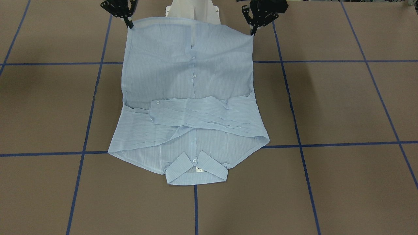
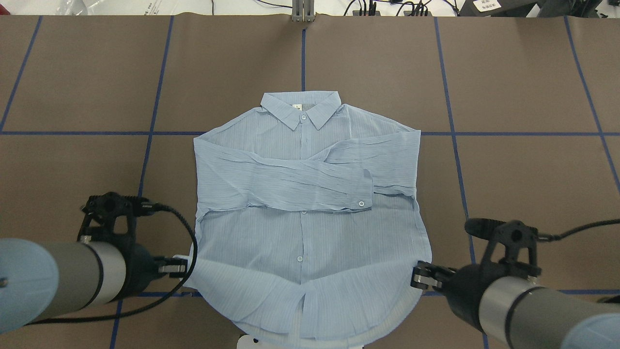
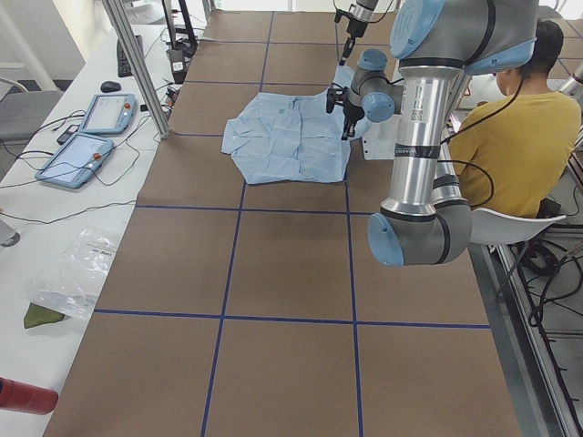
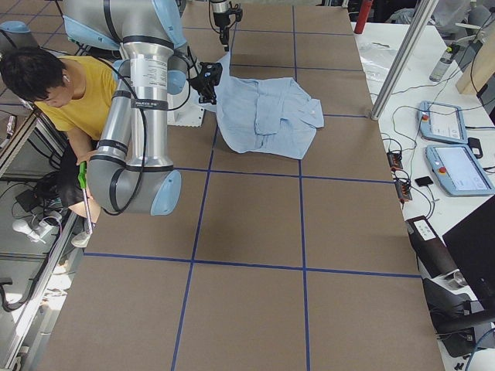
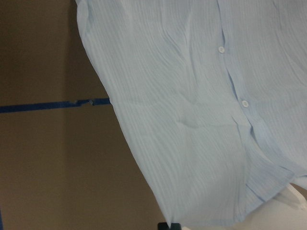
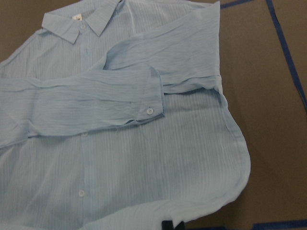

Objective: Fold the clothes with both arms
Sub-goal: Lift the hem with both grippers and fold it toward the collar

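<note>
Shirt [image 2: 300, 232]: pale blue w/ fine stripes, small white buttons [image 2: 361, 203]. Table [image 2: 508, 184]: flat brown, gridded by dark-blue tape lines [image 2: 533, 134]. Left arm [image 2: 72, 281] & right arm [image 2: 513, 305]: silver-grey, light-blue caps [image 2: 19, 281]. Left gripper [image 2: 180, 265] & right gripper [image 2: 417, 277]: black, cables [image 2: 164, 208] black too. Robot base [image 1: 189, 9]: white. Person [image 3: 519, 155] at the side in a mustard-yellow top. Pendants [image 3: 107, 111] on the side bench: light blue.

Premises: a robotics laboratory. The central fixture is a large table [image 3: 291, 264], covered in brown sheet and marked into squares with blue tape [image 3: 273, 318]. The left arm [image 3: 419, 137] and right arm [image 4: 143, 100], industrial jointed units, stand at one long edge of the table. A white bench along the opposite edge carries teach pendants [image 3: 107, 112] with trailing cables. An aluminium frame post [image 3: 137, 68] rises there. A person [image 3: 510, 137] sits just behind the arms' edge of the table.
</note>
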Motion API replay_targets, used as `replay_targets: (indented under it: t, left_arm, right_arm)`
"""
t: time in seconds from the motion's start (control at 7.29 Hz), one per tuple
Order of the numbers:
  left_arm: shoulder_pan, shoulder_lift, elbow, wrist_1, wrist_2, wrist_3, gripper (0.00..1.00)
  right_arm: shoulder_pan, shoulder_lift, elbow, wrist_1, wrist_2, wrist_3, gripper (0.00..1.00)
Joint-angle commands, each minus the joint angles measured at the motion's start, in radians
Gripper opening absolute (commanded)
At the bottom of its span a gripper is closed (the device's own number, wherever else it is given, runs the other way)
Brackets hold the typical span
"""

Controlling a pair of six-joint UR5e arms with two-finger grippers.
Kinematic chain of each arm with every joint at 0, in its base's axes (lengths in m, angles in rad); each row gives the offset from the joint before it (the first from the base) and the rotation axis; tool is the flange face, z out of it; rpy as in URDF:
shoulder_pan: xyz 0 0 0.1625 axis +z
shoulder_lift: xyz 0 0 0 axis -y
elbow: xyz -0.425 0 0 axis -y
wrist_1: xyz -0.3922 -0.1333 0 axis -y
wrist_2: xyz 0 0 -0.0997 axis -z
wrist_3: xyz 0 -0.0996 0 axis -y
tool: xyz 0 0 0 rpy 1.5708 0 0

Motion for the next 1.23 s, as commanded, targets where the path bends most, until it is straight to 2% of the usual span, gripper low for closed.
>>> replay_targets:
  t: [0.0,0.27,0.41,0.55,0.82,1.1]
  left_arm:
    - [-0.086,-0.171,0.155,0.001,0.097,0.014,0.00]
    - [-0.147,-0.197,0.164,-0.002,0.114,0.017,0.00]
    - [-0.188,-0.213,0.196,-0.006,0.143,0.055,0.00]
    - [-0.239,-0.237,0.257,-0.015,0.150,0.132,0.00]
    - [-0.305,-0.250,0.456,-0.202,0.157,0.149,0.00]
    - [-0.307,-0.250,0.638,-0.340,0.207,0.149,0.00]
  right_arm:
    - [0.115,0.271,-0.155,-0.070,-0.003,-0.027,0.00]
    - [0.188,0.291,-0.166,-0.070,-0.006,-0.043,0.00]
    - [0.237,0.309,-0.210,-0.061,-0.003,-0.140,0.00]
    - [0.294,0.320,-0.274,-0.059,0.005,-0.200,0.00]
    - [0.368,0.331,-0.446,0.026,0.015,-0.234,0.00]
    - [0.405,0.334,-0.613,0.153,0.058,-0.269,0.00]
